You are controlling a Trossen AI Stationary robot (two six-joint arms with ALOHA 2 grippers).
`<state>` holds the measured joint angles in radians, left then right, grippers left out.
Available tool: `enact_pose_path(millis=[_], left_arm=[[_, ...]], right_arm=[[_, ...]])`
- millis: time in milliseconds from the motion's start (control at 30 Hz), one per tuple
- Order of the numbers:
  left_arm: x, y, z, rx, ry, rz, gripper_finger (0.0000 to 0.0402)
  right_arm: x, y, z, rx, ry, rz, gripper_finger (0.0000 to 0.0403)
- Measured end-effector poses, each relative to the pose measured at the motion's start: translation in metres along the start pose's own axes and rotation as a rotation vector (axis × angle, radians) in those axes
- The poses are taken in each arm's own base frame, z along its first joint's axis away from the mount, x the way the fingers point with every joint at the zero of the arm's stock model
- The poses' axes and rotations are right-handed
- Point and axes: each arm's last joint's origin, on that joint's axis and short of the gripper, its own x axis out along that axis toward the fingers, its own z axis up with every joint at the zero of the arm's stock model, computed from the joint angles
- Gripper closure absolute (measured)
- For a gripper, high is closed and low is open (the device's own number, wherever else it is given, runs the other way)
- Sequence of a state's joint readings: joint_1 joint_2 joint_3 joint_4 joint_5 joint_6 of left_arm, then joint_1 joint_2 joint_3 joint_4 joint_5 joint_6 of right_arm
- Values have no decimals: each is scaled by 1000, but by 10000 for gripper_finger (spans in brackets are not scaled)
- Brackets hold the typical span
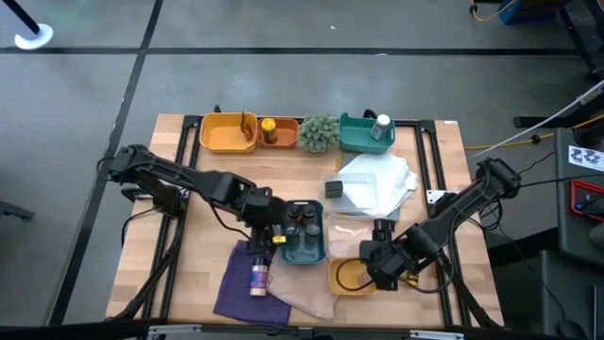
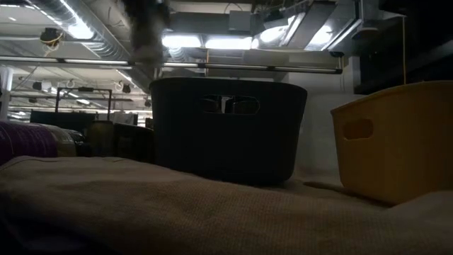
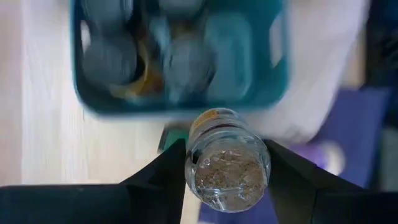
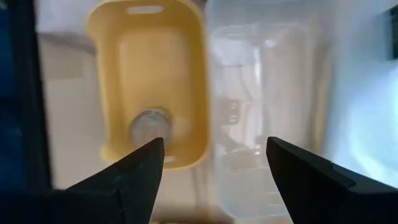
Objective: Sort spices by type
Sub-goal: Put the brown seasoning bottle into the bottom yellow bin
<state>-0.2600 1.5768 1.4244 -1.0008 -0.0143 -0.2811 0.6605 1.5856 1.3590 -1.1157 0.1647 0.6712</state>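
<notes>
Left fingers (image 3: 227,165) grasp a jar (image 3: 227,163) at the teal tray's (image 1: 304,256) 9 o'clock, right fingers (image 4: 214,163) released; sorting seems partly done.

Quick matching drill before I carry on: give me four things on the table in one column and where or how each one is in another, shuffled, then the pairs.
Things:
1. left gripper
2. right gripper
3. white bottle
4. purple-labelled jar

Places or states:
A. lying on the purple cloth
B. standing in the far teal tray
C. jaws open above the yellow tray
D. jaws shut on a clear jar

Pairs: 1-D, 2-C, 3-B, 4-A
</notes>
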Motion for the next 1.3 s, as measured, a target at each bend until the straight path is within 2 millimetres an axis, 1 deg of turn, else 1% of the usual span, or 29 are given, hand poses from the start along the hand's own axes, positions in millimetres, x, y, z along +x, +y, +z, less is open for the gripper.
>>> enact_pose_path(millis=[67, 133, 200, 267, 400, 533, 633, 800, 933, 1033, 1167, 1300], left_arm=[[-11, -3, 11, -1, -86, -24, 240], [-19, -5, 25, -7, -209, -57, 239], [-24, -8, 37, -11, -336, -89, 237], [-24, -12, 50, 4, -451, -117, 237], [-11, -19, 70, 62, -599, -144, 237], [8, -27, 86, 99, -692, -191, 237], [29, -33, 93, 113, -707, -233, 237], [61, -45, 105, 106, -710, -269, 237], [88, -59, 118, 121, -678, -274, 237], [104, -69, 129, 132, -654, -275, 237], [124, -74, 138, 151, -561, -248, 237], [143, -74, 138, 169, -453, -196, 237]], right_arm=[[-4, -3, -1, -1, -20, -30, 121], [-5, -5, -2, -2, -36, -56, 121], [-6, -6, -2, -12, -42, -79, 121], [-6, -7, -3, -32, -40, -92, 121], [-6, -10, -6, -63, -6, -118, 121], [-8, -14, -10, -78, 32, -170, 121], [-11, -18, -13, -86, 40, -212, 121], [-24, -27, -19, -90, 19, -241, 121], [-38, -34, -23, -82, -17, -230, 121], [-47, -38, -26, -74, -42, -212, 121], [-57, -44, -31, -69, -65, -192, 121], [-66, -50, -36, -65, -76, -183, 121]])
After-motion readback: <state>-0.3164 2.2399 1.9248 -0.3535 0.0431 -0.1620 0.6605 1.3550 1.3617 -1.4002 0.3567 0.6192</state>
